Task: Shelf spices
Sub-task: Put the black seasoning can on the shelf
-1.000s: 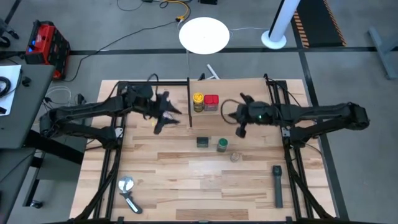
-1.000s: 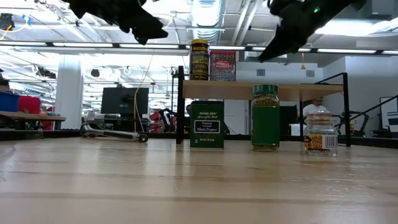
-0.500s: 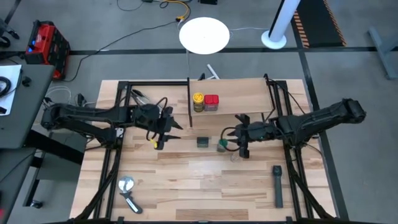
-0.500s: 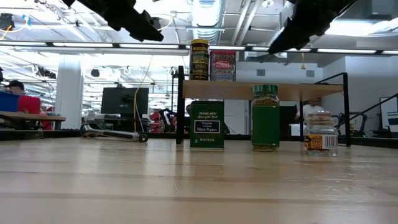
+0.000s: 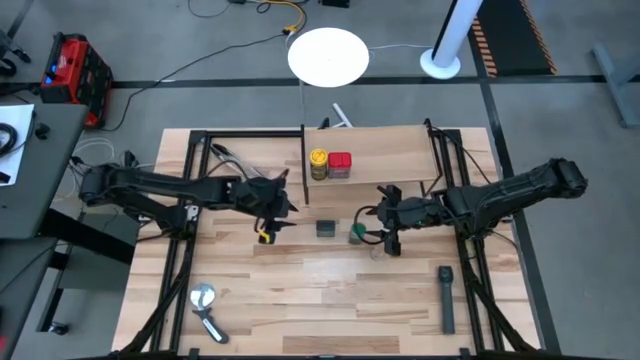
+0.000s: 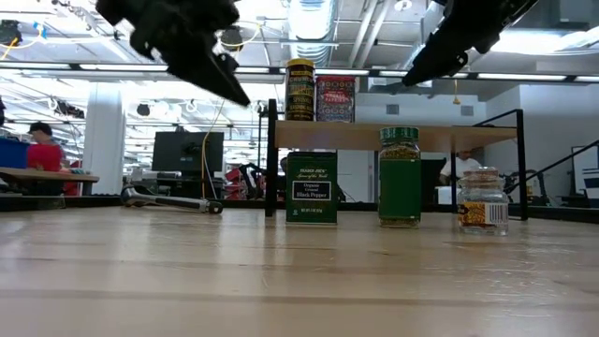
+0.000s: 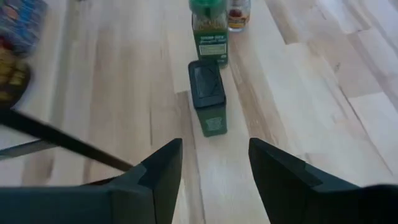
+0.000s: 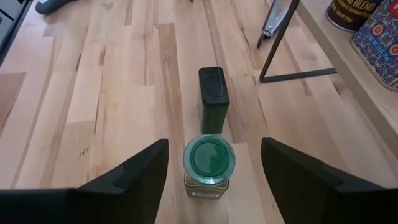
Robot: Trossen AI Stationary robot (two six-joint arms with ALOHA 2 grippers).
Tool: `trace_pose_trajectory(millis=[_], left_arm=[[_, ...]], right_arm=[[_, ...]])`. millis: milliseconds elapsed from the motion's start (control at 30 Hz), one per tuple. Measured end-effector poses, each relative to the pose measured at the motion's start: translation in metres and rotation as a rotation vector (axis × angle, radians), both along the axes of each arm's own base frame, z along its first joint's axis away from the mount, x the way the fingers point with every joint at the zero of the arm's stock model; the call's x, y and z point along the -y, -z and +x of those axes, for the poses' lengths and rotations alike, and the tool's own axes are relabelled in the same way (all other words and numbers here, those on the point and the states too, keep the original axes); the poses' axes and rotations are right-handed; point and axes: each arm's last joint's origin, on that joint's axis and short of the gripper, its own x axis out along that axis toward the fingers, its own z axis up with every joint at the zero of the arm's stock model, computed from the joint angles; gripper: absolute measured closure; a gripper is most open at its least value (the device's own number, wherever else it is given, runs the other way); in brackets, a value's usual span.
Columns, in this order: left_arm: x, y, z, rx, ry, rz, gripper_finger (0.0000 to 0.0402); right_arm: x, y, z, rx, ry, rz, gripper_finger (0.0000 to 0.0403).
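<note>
Two spices sit on the shelf (image 5: 390, 150); three wait on the tabletop (image 5: 300, 290) near its middle. Right tool (image 8: 208, 171), wide open and empty, hovers above the green-lidded jar (image 8: 209, 160). Left tool (image 7: 214, 162), also open and empty, faces the dark tin (image 7: 207, 96). Risk: the tools clashing, or an off-centre pinch toppling the jar.
</note>
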Motion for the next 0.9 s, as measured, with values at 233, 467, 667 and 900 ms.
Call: trace_pose_trajectory(millis=[233,467,667,900], left_arm=[[-0.001,0.027,0.025,-0.014,-0.012,-0.014,0.0201],[0.0,0.042,0.04,0.009,-0.026,-0.046,0.0172],[0.0,0.055,0.049,0.017,-0.06,-0.091,0.0172],[0.002,0.067,0.056,0.009,-0.036,-0.107,0.0173]], right_arm=[[0.0,0.001,-0.001,-0.016,-0.001,0.027,0.0143],[0.0,0.002,-0.001,-0.02,-0.001,0.027,0.0143],[0.0,0.003,-0.002,-0.031,0.015,0.047,0.0143],[-0.005,0.006,-0.001,-0.046,0.028,0.082,0.0143]])
